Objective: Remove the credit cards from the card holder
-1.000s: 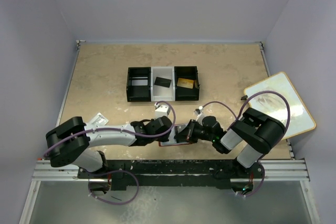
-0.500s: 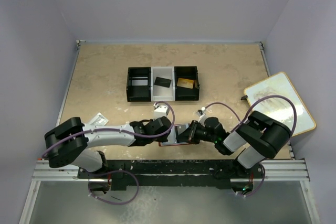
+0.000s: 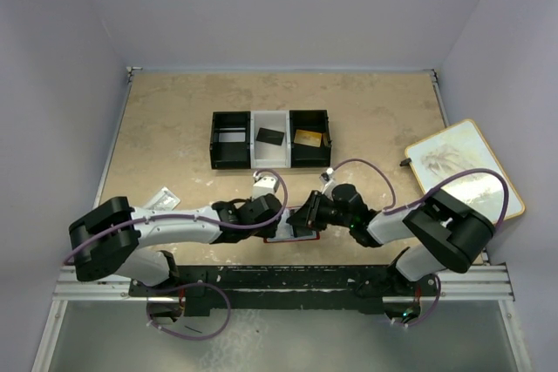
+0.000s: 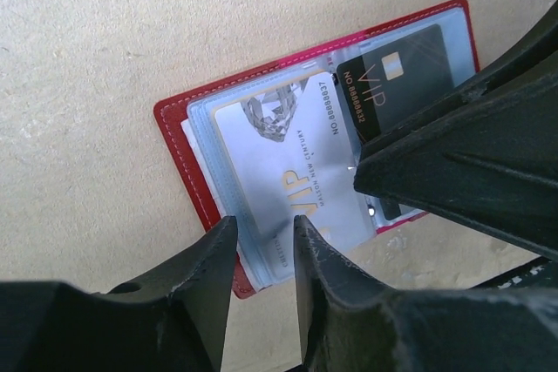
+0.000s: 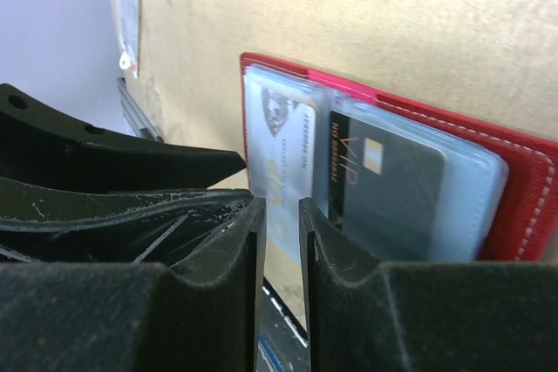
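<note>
Beige tabletop [image 3: 174, 111], pale walls. Clear packet [image 3: 161, 197] lies well out on the left gripper's outer side. Left gripper [image 4: 264, 228] has its jaws slightly apart and nothing clamped. Its tips are over the near edge of the card holder [image 4: 202, 119]; contact can't be judged.

Holder is open flat, directly under both grippers. Silver card [image 4: 288, 154] sits in the pocket just ahead of the left fingers. Black card [image 4: 405, 71] is in the next pocket, beside the right gripper's finger.

Right gripper [image 5: 282, 211] shows a narrow gap, gripping nothing, low over the holder. Tray [image 3: 234, 116] is well beyond both grippers.
</note>
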Available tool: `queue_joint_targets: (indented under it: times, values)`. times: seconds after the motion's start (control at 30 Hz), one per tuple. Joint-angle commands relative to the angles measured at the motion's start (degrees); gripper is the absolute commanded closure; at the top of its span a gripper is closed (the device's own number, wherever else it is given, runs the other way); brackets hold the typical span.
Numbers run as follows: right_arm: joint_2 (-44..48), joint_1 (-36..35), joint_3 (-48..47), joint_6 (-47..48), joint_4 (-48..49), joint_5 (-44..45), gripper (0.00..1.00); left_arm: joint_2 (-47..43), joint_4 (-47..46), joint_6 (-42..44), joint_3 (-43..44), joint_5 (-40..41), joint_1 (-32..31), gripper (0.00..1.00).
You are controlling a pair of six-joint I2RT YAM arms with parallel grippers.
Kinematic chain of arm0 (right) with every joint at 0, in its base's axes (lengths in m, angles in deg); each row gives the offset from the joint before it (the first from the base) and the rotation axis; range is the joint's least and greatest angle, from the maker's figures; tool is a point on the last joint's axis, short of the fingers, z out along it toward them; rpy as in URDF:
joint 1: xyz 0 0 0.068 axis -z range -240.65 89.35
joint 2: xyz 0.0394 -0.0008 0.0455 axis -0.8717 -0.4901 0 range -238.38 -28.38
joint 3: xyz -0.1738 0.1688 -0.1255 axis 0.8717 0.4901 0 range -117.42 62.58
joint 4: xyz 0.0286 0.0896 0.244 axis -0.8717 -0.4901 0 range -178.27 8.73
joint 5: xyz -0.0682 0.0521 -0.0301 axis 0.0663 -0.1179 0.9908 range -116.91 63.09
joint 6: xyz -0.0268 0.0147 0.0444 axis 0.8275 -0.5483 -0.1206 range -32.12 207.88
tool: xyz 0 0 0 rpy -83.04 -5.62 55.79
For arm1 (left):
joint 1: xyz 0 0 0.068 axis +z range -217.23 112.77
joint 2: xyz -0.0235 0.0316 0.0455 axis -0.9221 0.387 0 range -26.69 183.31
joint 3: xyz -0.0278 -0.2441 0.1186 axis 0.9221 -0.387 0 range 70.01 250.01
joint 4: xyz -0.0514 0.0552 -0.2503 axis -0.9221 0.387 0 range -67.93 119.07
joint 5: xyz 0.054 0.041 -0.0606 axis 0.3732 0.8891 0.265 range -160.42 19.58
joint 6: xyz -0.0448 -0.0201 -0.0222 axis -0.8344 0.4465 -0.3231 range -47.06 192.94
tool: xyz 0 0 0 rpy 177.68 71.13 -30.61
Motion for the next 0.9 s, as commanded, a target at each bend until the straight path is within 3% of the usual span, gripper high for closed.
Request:
queue_joint_targets:
  times: [0.0, 0.17, 0.5, 0.73, 0.87]
  values:
    - [0.2, 0.2, -1.6, 1.7, -4.6, 2.2, 0.75, 2.4, -1.3, 0.8, -0.2, -0.9, -0.8, 0.72]
    - [-0.7, 0.2, -1.0, 1.2, -4.7, 3.2, 0.74, 3.0, -1.5, 0.4, -1.5, -0.8, -1.4, 0.8]
    - [-7.8, 0.2, 0.7, -1.4, 9.6, -1.9, 0.75, 5.1, -2.1, 0.6, -1.8, -0.9, -1.7, 0.89]
    - [-7.6, 0.2, 1.5, -1.0, 13.3, -2.5, 0.99, 5.8, -1.4, 0.2, -1.5, 0.6, -1.8, 0.91]
    - [-5.6, 0.2, 2.4, -0.9, 12.8, -1.9, 1.0, 6.9, -1.0, -0.1, -1.2, 1.0, -1.7, 0.92]
